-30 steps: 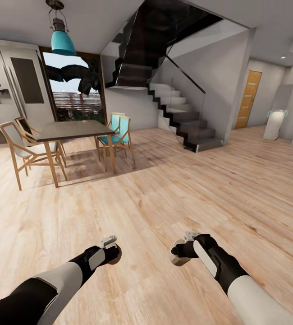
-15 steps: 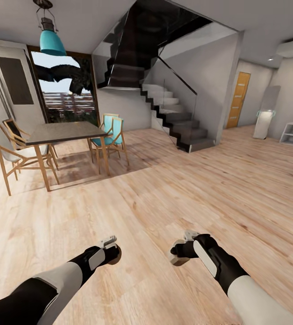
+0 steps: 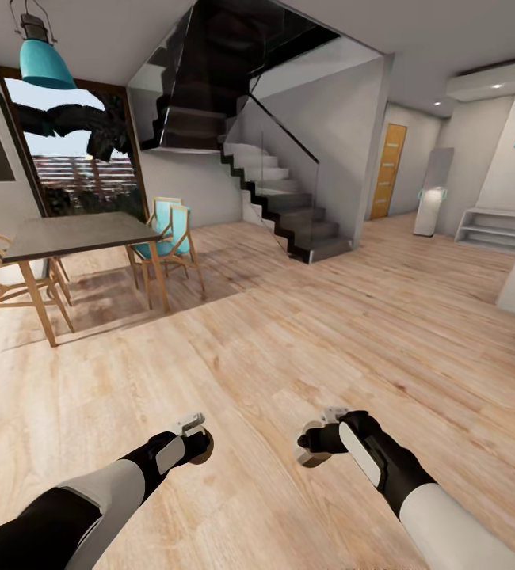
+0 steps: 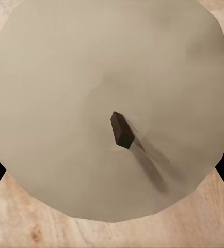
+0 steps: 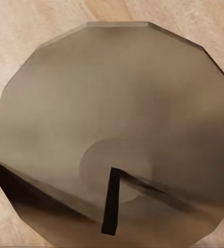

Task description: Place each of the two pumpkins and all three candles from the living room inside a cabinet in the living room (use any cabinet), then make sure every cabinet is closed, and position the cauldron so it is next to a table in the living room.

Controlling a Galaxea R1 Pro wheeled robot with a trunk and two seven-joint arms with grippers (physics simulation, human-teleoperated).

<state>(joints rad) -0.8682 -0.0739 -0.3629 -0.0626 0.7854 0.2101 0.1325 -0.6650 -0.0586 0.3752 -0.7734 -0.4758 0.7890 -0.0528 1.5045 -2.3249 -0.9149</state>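
Left of the staircase (image 3: pixel 281 190) stands a dining table (image 3: pixel 75 233), and nearer, over bare wooden floor (image 3: pixel 289 340), the left gripper (image 3: pixel 196 437) seemingly pinches a pale candle (image 4: pixel 107 103) while the right gripper (image 3: pixel 314 445) apparently clamps a brownish candle (image 5: pixel 117 119).

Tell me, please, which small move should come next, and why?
Probably turn the base rightward: the left gripper holds a pale candle, the right gripper a brownish candle, and ahead stand a dining table and stairs; more room opens rightward.
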